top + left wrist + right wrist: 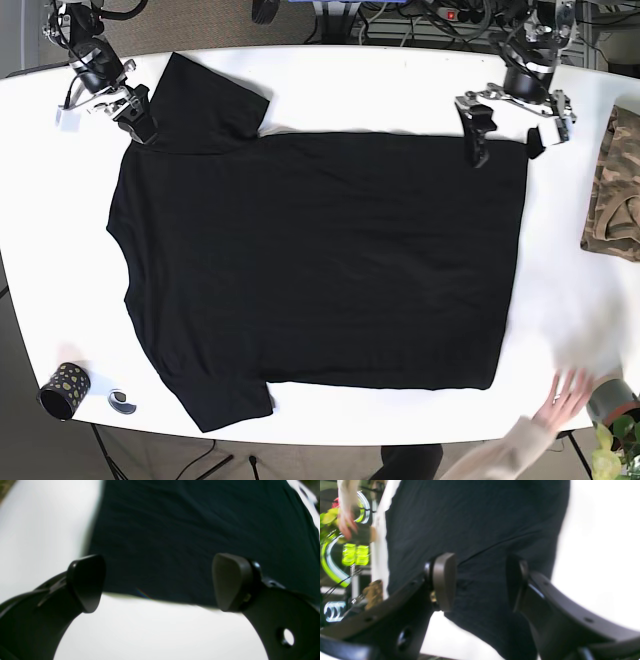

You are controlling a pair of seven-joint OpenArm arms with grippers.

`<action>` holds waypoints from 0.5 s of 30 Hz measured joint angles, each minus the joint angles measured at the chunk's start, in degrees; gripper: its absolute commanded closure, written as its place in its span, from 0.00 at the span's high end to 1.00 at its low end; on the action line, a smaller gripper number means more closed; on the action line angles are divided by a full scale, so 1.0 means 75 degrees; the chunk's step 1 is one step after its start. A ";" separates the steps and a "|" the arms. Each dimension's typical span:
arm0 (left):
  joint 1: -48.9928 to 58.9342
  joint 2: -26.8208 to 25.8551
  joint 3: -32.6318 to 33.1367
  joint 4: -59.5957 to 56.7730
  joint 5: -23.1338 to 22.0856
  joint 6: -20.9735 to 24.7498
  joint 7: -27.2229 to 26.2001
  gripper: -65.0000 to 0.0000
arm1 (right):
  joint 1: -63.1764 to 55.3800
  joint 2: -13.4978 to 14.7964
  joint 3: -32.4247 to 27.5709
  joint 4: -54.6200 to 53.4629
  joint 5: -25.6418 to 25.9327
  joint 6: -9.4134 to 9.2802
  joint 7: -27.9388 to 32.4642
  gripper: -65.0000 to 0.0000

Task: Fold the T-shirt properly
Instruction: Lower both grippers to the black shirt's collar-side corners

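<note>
Lying flat on a white table (330,90), a plain black T-shirt (320,270) shows no readable print or label. Left gripper (508,135) hovers at its far right corner, jaws spread and empty; right gripper (135,115) sits released over the far left sleeve. Both wrist views are blurred.

My left tool (160,582) has matte black curved arms ending in rounded teardrop pads, one arm pierced by a round hole. My right tool (480,582) matches, with small screw holes.
</note>
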 measured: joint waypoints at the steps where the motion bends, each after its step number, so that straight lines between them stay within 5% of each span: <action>1: 0.0003 -0.0003 -0.0172 0.0000 -0.0079 -0.0015 0.0254 1.00 | 0.0023 0.0000 0.0000 -0.0096 0.0052 0.0073 -0.0029 0.47; 5: -0.0047 0.0038 -0.0673 0.0000 -0.0067 0.0047 0.0901 1.00 | -0.0044 -0.0017 0.0073 -0.0268 0.0058 0.0055 -0.0038 0.47; 15: -0.0335 0.0006 -0.0688 -0.0009 -0.0041 0.0000 0.0935 1.00 | -0.0294 -0.0254 0.0114 -0.0277 -0.0621 0.0047 -0.0058 0.47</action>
